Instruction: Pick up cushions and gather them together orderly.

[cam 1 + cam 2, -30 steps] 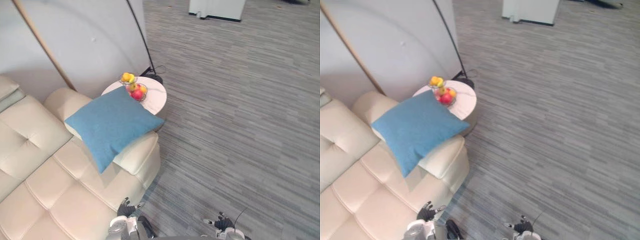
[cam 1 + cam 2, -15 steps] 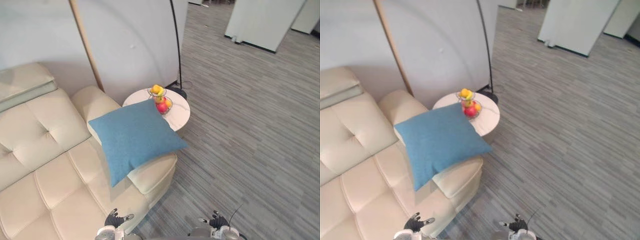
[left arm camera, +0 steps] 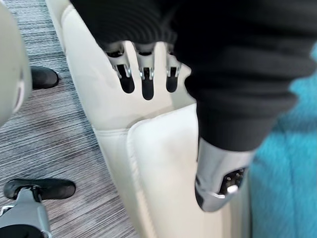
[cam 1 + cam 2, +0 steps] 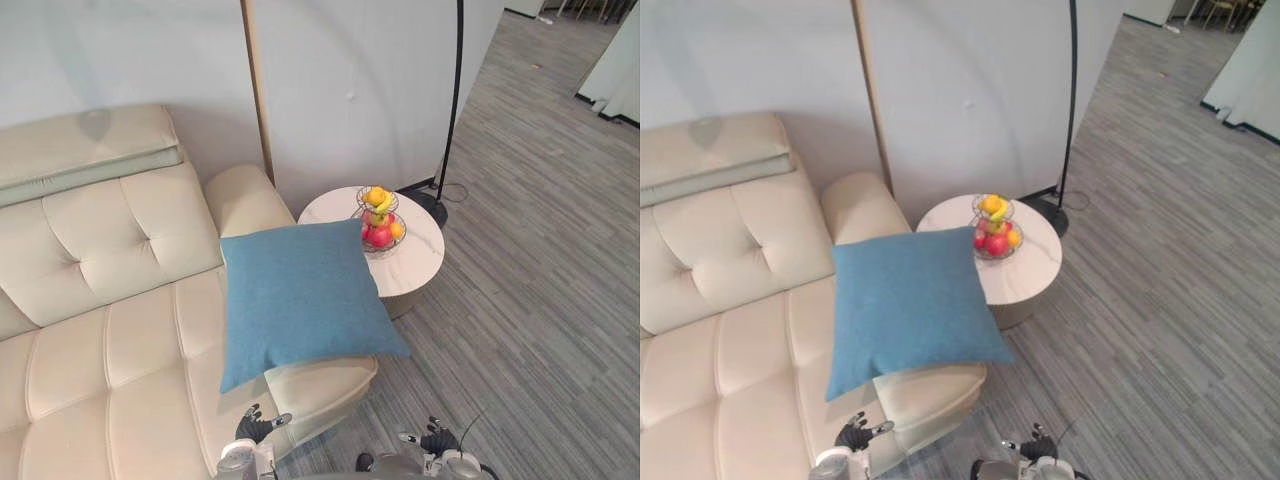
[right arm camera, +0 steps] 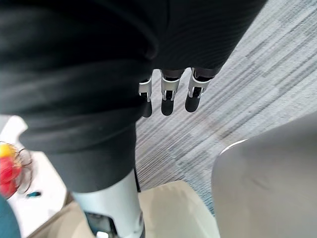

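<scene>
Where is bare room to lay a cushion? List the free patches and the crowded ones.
Free: the sofa seat left of the blue cushion, below the backrest; the round table right of the fruit basket, narrow. Crowded: the sofa's end by the table, under the cushion.

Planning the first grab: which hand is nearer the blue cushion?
Left. The left hand hangs by the front of the sofa, close to the cushion; the right hand is over the carpet, farther off.
</scene>
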Motion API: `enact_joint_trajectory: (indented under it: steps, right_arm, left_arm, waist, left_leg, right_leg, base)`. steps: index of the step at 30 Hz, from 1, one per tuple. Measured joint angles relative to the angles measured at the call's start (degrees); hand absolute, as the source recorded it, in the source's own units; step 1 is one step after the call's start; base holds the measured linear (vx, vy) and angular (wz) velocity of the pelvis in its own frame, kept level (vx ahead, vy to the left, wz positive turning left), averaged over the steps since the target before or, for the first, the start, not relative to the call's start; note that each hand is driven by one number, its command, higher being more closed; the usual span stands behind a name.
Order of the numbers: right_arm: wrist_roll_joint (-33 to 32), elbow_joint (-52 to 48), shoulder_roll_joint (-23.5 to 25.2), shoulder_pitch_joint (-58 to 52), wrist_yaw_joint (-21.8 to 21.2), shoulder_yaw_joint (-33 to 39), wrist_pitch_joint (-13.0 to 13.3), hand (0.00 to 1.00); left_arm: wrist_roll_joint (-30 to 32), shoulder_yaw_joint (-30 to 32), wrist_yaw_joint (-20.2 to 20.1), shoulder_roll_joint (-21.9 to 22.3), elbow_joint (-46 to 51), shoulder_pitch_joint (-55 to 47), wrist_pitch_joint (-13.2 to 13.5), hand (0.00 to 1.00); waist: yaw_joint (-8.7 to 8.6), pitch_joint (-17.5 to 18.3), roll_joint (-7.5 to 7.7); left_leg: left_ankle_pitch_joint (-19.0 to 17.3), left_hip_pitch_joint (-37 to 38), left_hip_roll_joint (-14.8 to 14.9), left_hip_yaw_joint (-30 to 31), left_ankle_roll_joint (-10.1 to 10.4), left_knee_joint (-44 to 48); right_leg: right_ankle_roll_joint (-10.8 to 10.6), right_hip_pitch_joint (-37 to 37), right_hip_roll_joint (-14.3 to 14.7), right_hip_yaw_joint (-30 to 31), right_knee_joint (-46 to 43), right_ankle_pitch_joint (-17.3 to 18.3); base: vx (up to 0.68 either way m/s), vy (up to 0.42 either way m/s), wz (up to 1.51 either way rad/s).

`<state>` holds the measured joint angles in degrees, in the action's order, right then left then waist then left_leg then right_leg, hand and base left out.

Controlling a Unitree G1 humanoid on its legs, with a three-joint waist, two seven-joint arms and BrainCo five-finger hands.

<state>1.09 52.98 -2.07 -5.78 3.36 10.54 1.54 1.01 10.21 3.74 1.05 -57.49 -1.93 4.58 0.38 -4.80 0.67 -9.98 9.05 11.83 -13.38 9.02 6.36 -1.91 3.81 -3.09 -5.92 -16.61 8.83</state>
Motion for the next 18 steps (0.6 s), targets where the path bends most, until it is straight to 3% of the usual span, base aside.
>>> enact_joint_trajectory:
  steps: [6, 8, 18]
  right_arm:
    - [-1.2, -12.2, -1.1, -2.9, 1.3, 3.6, 0.2, 0.00]
    - [-1.4, -15.2, -3.6, -2.7, 1.4, 6.2, 0.2, 0.00]
    - [-8.0, -16.1, -12.7, 4.9, 1.3, 9.8, 0.7, 0.00]
  left_arm:
    - [-1.2, 2.4, 1.6, -4.8, 3.3, -0.8, 0.0, 0.00]
    - [-1.7, 3.8, 1.6, -7.3, 3.7, -1.0, 0.0, 0.00]
    - [-4.1, 6.8, 2.1, -17.0, 5.8, 3.3, 0.0, 0.00]
  waist:
    - [-0.43, 1.4, 0.53]
    - [-0.41, 2.6, 0.29]
    - [-0.94, 3.3, -1.31]
  left_leg:
    - [0.1, -1.0, -1.6, 1.5, -0.1, -0.3]
    - [0.5, -1.0, -1.6, 1.6, -0.2, -1.5]
    - [3.9, -1.3, -1.8, 2.2, -0.1, -6.6]
  right_leg:
    - [-1.3, -1.5, -1.7, -1.3, 3.1, -0.6]
    - [-1.4, -1.6, -1.5, -1.5, 4.1, -1.1]
    - [-0.9, -0.4, -0.6, -1.4, 7.4, -3.8]
  base:
    - [-0.01, 0.045, 0.20]
    - [-0.03, 0.008, 0.11]
    - [-0.03, -0.011, 0.00]
